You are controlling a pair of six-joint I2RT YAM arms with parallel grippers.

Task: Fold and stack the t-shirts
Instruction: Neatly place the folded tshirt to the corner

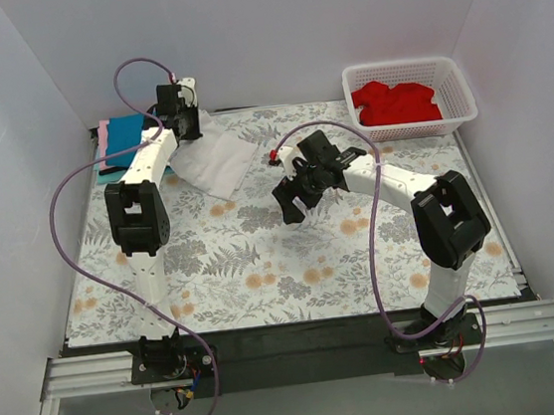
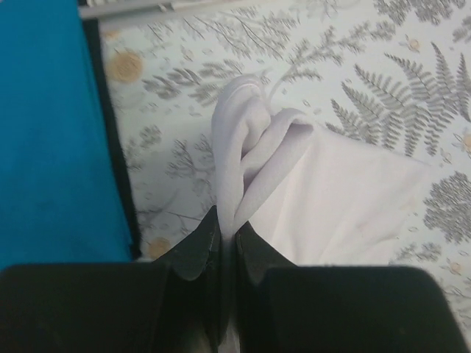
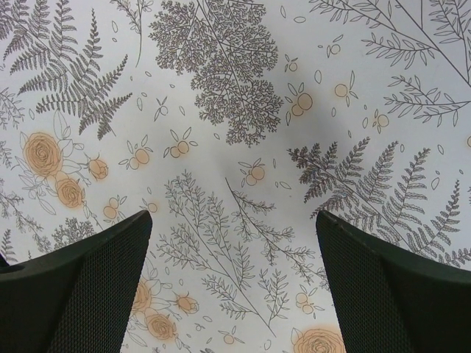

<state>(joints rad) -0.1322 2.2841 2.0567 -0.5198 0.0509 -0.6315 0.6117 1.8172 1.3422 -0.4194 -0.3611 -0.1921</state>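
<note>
The left pincer (image 2: 227, 234) was found pressed together on a bunched fold of the white t-shirt (image 2: 346, 198). The rest of that shirt was spread on the floral table cloth (image 2: 383, 88), ahead and to the right of the pincer. A blue t-shirt (image 2: 51, 125) was noted just to its left. The right pincer (image 3: 232, 224) was held spread above bare cloth. A red t-shirt (image 1: 395, 102) was recorded in the white basket (image 1: 418, 129), well beyond the right pincer.
</note>
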